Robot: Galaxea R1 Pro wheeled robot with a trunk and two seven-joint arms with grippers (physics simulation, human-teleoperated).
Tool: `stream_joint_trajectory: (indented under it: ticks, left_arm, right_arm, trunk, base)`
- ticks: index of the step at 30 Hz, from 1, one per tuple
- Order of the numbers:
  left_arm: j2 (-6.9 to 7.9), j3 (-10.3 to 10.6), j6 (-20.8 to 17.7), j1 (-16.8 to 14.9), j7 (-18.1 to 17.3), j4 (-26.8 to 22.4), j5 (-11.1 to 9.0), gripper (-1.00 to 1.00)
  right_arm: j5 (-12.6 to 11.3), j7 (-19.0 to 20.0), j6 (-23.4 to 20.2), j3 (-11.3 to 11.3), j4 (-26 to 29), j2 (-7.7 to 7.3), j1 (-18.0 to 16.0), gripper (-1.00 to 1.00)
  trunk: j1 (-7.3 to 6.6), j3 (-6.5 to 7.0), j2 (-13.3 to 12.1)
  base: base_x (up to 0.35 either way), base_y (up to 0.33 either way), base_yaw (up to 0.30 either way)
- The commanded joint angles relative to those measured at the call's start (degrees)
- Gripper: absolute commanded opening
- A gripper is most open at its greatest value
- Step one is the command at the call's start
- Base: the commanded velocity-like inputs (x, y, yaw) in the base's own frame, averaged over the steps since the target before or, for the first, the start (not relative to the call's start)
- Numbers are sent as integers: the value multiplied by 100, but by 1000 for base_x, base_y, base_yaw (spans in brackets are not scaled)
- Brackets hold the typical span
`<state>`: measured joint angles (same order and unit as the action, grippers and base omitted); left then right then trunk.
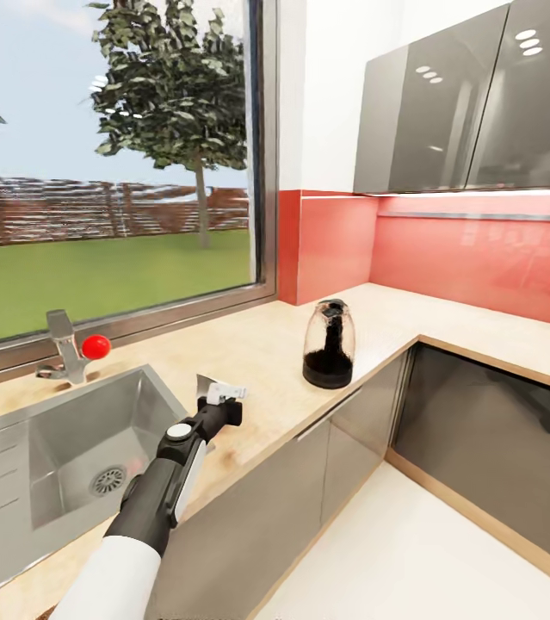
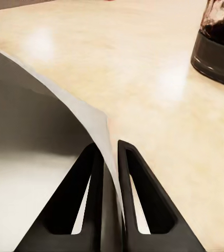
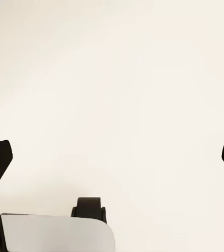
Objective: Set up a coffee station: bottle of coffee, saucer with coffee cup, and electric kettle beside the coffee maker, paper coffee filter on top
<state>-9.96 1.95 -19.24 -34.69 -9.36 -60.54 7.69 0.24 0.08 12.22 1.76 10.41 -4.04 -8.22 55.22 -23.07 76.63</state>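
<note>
Tan desk point(image 1: 266, 344) with sink point(image 1: 68, 448); electric kettle point(image 1: 328, 344) stands near the corner. Left tool point(image 1: 221, 394) pinches paper coffee filter point(image 2: 85, 113) above the desk by the sink. Right tool point(image 3: 112, 157) spread wide over pale floor.

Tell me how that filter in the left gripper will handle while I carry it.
Probably floppy: the filter already curves away from the left gripper. Likely very light, being a thin sheet. It may slip or crease, pinched only at one edge.
</note>
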Motion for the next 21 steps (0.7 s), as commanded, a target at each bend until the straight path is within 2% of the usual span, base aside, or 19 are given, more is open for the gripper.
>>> stream_joint_trajectory:
  ticks: [1, 14, 21]
  left_arm:
    - [-3, -4, -19, -3, -22, -9, 84, -100]
    - [-3, 7, -18, -3, -22, -11, 84, -100]
    - [-3, 7, -18, -3, -22, -11, 84, -100]
  right_arm:
    - [2, 1, 18, 17, -4, -5, -4, 100]
    - [2, 1, 18, 8, 5, 8, -5, 100]
    - [2, 1, 18, 8, 5, 8, -5, 100]
  trunk:
    - [-1, -7, 3]
    - [-1, -7, 3]
    - [-155, 119, -277]
  base:
    - [-105, -36, 56]
    - [-22, -13, 5]
    - [0, 0, 0]
